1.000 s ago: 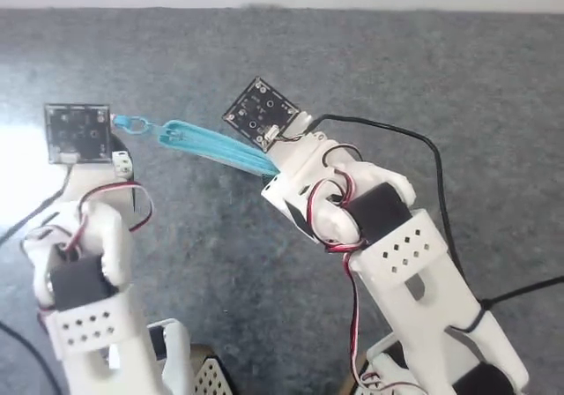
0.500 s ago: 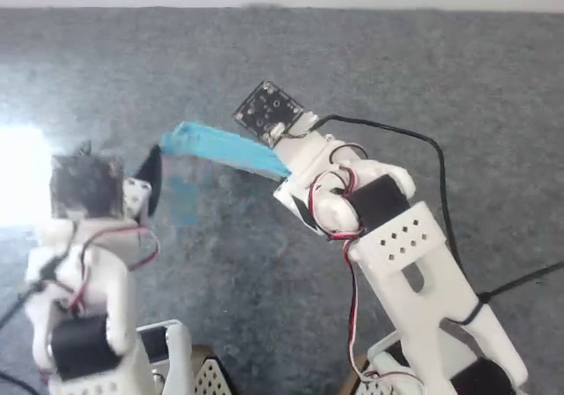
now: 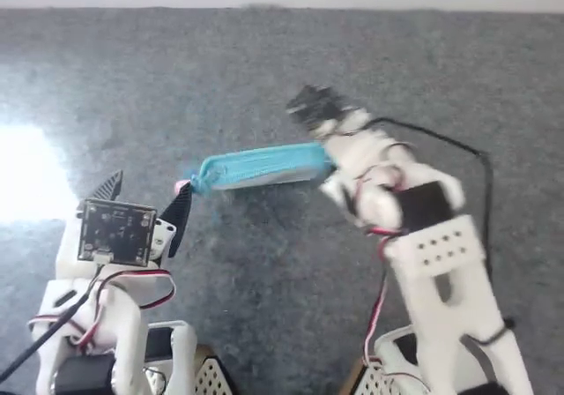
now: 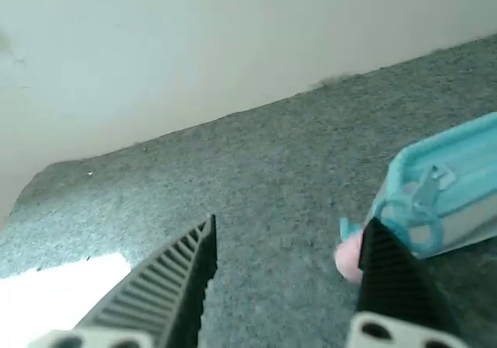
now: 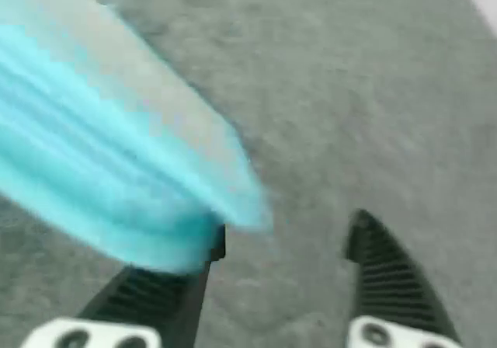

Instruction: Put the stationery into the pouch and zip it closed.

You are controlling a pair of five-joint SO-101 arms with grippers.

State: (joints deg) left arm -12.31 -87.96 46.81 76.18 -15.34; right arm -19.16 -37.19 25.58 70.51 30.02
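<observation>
The left gripper [image 3: 150,188] has let go of the zip pull [image 4: 425,193] and drawn back toward the near edge of the surface [image 3: 264,280]. Its fingers are now spread wide with nothing between them. The pouch [image 3: 260,166], earlier stretched between the two arms, is now in the air above the middle of the surface, running from left to right. A small pink thing [image 4: 348,259] shows at its left end, just beside the pull. The right arm has swung toward the right edge. The right gripper [image 5: 289,225] is at the pouch's right end with its fingers parted, the pouch against one of them rather than clamped between. With the pull at the end, the zip looks closed and the task seems all but done
</observation>
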